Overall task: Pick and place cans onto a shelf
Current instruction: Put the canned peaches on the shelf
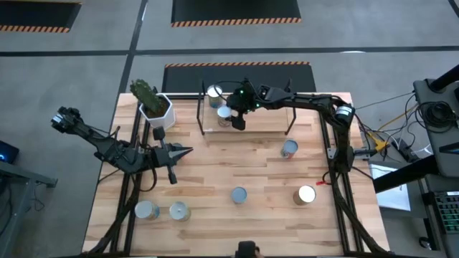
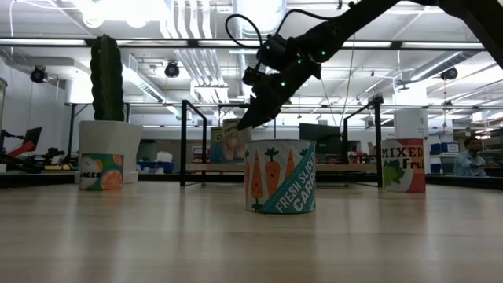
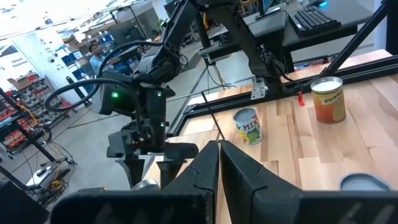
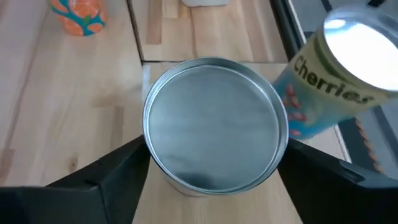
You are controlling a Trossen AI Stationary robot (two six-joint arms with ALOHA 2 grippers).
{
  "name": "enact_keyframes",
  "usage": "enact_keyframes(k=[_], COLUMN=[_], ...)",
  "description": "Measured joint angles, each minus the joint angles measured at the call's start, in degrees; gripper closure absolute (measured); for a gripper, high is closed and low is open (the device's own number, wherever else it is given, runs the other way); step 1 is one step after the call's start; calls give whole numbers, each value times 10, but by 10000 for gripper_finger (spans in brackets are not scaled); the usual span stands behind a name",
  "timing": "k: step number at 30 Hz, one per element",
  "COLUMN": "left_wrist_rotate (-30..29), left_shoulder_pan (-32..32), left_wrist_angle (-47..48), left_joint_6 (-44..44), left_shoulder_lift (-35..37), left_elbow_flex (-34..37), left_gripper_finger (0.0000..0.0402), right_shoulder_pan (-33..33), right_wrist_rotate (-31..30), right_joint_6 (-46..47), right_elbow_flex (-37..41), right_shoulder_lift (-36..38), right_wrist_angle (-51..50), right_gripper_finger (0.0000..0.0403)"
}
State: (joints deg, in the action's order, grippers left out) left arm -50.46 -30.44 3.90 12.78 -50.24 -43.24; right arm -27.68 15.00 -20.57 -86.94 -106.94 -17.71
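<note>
- Right tool (image 1: pixel 237 119) over the shelf (image 1: pixel 251 131), fingers spread wide on either side of a silver-topped can (image 4: pixel 216 126); whether the pads touch its wall, cannot tell.
- Right wrist view alone shows a Cherries can (image 4: pixel 339 78) just beside that can, a narrow gap between them.
- High view: both stand at the shelf's left end, near the black upright (image 1: pixel 203 107); the rest of the board is bare up to the right upright (image 1: pixel 291 118).
- Left tool (image 1: pixel 183 152) shut, parked high over the surface (image 1: pixel 215 172) left of centre, apart from any can.
- Loose cans: one right of the shelf (image 1: pixel 289 149), one at centre (image 1: pixel 239 195), one with a bright top (image 1: pixel 306 195), two at the front-left edge (image 1: pixel 147 210).
- Low view: the carrot-label can (image 2: pixel 280 177) blocks the middle of the shelf.
- Cactus pot (image 1: pixel 156 110) at the back-left corner.
</note>
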Motion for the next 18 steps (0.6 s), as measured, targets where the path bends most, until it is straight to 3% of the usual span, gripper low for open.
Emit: enact_keyframes(k=[7,18], left_wrist_rotate=[0,0], left_shoulder_pan=[0,0], left_wrist_angle=[0,0], left_joint_6=[0,0], left_shoulder_lift=[0,0], left_elbow_flex=[0,0], left_gripper_finger=[402,402], right_shoulder_pan=[-1,-1], right_wrist_rotate=[-1,-17], right_joint_6=[6,35], right_elbow_flex=[0,0], right_shoulder_lift=[14,101], right_wrist_angle=[-6,-113], right_gripper_finger=[52,87])
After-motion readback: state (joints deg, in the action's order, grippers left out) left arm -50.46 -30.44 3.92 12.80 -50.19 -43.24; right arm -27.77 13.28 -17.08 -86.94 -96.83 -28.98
